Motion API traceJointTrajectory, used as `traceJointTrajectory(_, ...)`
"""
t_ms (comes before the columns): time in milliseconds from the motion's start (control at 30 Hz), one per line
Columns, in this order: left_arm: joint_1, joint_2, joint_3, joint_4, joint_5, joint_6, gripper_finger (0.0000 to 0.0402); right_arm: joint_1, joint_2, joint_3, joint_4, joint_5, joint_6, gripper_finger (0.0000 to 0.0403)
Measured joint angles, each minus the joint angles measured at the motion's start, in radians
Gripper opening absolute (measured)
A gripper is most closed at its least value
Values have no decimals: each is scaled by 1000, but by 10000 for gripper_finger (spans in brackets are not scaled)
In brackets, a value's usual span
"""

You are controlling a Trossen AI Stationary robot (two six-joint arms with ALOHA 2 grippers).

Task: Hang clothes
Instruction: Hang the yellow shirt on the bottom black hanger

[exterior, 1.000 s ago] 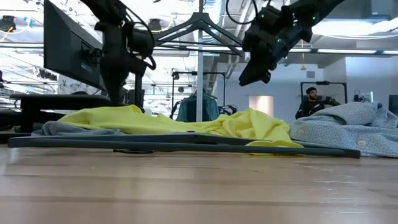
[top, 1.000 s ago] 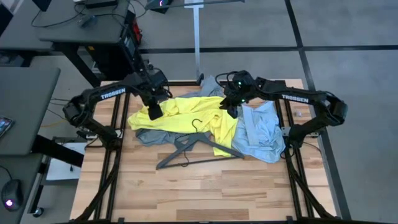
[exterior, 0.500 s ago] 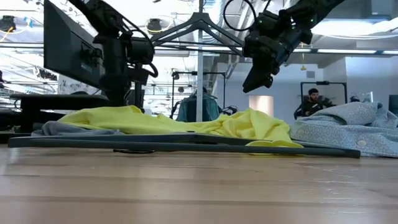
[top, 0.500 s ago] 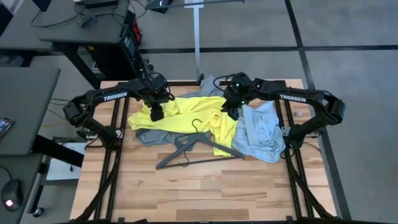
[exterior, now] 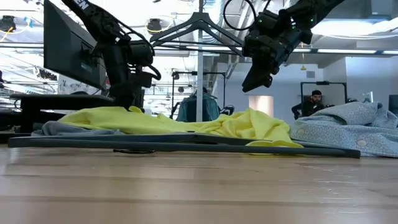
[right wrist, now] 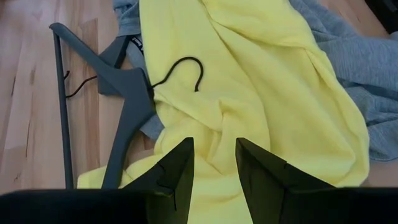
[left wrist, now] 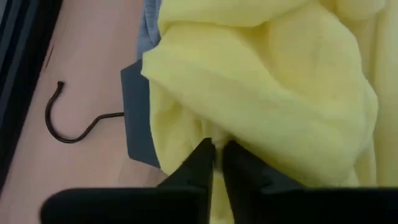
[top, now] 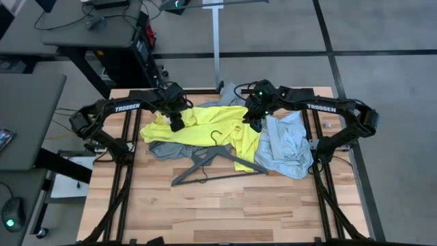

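Across the table's far half, at twelve o'clock, your clothes lie heaped: yellow T-shirt (top: pixel 208 126) over grey T-shirt (top: pixel 164 148), blue shirt (top: pixel 285 145) at two o'clock. Your left gripper (top: pixel 177 124) has slid rightward over the last second and its fingers (left wrist: pixel 200 163) are now pinched on the yellow fabric. Your right gripper (right wrist: pixel 213 163) hovers spread above it, slightly lowered. Judgement: lifting can start; hangers remain unused.

Overhead view slanting down, low view level across table, wrist views close above yellow T-shirt (top: pixel 205 126).
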Motion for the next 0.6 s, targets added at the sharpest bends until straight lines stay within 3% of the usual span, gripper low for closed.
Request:
traceJointTrajectory(433,-86,-36,502,-116,78,-19,0,-44,-21,186,160,1,-71,109)
traceJointTrajectory(600,-117,-35,562,-120,79,-5,0,-62,-15,189,249,1,82,109)
